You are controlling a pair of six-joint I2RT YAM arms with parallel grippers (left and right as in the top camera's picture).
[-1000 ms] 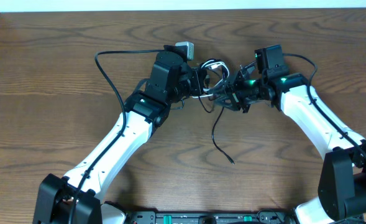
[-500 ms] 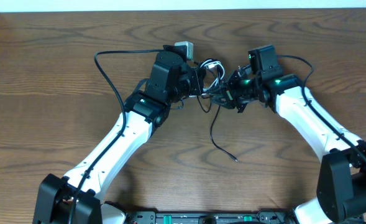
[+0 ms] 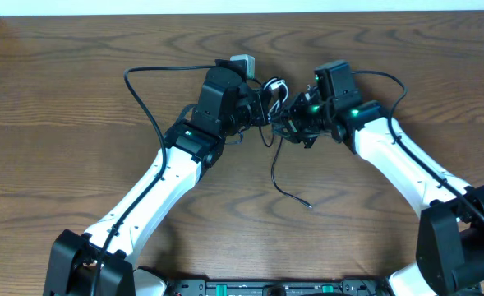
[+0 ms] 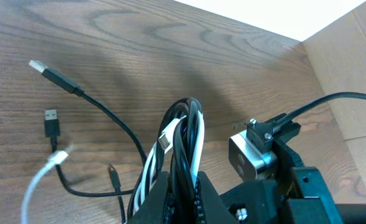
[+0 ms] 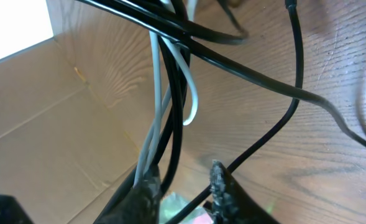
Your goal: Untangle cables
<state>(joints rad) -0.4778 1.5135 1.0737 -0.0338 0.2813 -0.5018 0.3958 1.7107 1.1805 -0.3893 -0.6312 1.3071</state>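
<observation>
The black and white cables [image 3: 276, 87] hang in a knot between my two grippers at the middle back of the table. My left gripper [image 3: 265, 109] [image 4: 184, 182] is shut on a looped bundle of black and white cord [image 4: 198, 134]. My right gripper [image 3: 290, 123] [image 5: 184, 182] faces it closely. Its fingers [image 5: 219, 180] stand apart, with black cord [image 5: 170, 158] running through the gap and white cord [image 5: 192, 93] just above. A black tail [image 3: 274, 173] trails down to a plug [image 3: 308, 206]. Loose plug ends [image 4: 53, 73] lie on the wood.
Both arms meet at the back middle of the wooden table [image 3: 77, 74]. The left arm's own thick black wire [image 3: 147, 103] arcs out to the left. A cardboard wall [image 4: 356, 74] stands past the table edge.
My right gripper has moved left and slightly back, closing in on the left gripper. The knot between them has bunched up, and the black tail has swung left. The left arm has stayed still.
</observation>
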